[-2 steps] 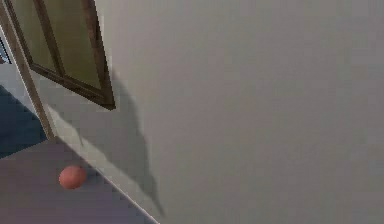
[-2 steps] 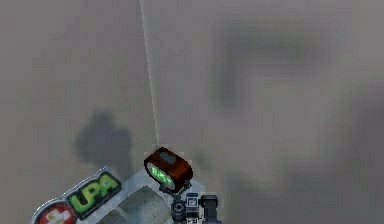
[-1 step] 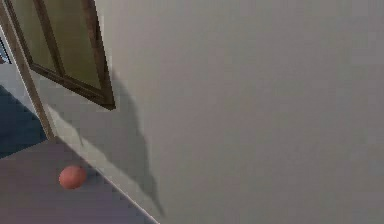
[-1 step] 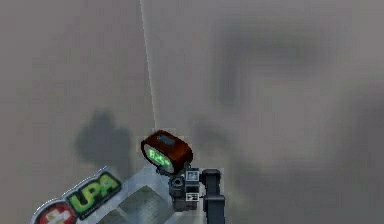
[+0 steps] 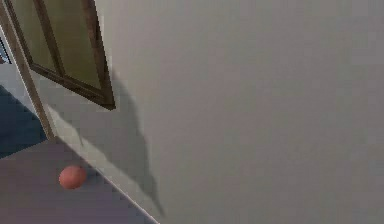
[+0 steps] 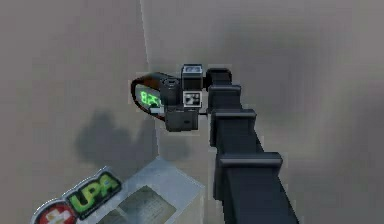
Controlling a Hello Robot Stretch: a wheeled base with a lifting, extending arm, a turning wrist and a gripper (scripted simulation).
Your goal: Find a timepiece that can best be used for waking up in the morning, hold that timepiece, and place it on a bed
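In the arm side view a small dark alarm clock with green glowing digits hangs in the air in front of a grey wall corner. My gripper holds it at the far end of the dark arm, clear of every surface. Two white marker squares stand just right of the clock.
The forward view has a close grey wall, with a dark wood-framed window at its upper left. A reddish-orange ball lies on the floor by the wall's foot. Below the arm stands a pale box beside a flat thing with a green label.
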